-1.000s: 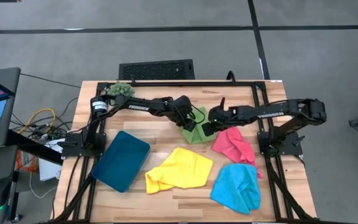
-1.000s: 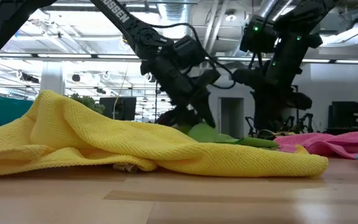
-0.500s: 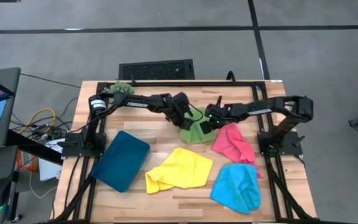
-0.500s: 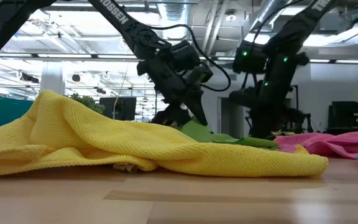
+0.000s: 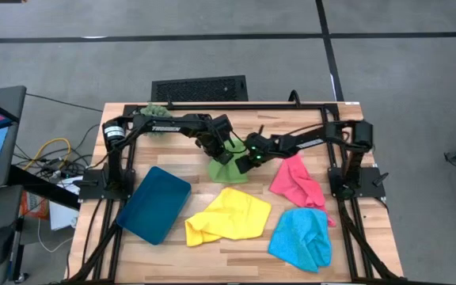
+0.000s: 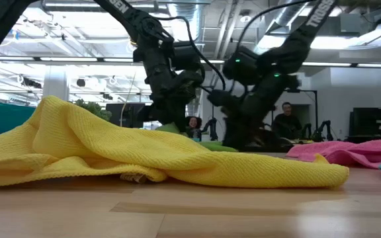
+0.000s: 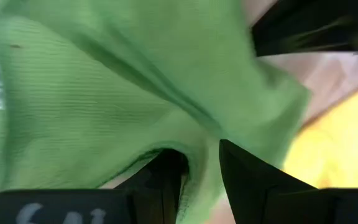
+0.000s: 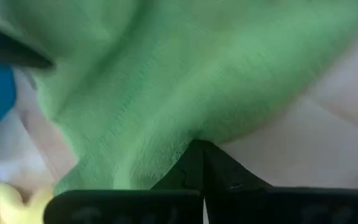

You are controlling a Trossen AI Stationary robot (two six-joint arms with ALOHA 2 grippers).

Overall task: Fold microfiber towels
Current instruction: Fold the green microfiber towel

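Pinching green towel (image 5: 226, 168) near tabletop's far edge: my left gripper (image 5: 222, 153) is part open, right gripper (image 5: 251, 155) clamps cloth. I'd keep edges matched, taut.

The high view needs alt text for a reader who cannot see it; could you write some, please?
The right gripper pinches a green towel mid-table, the left one part open at it. Yellow, pink and blue towels lie crumpled nearer the front, beside a teal tray.
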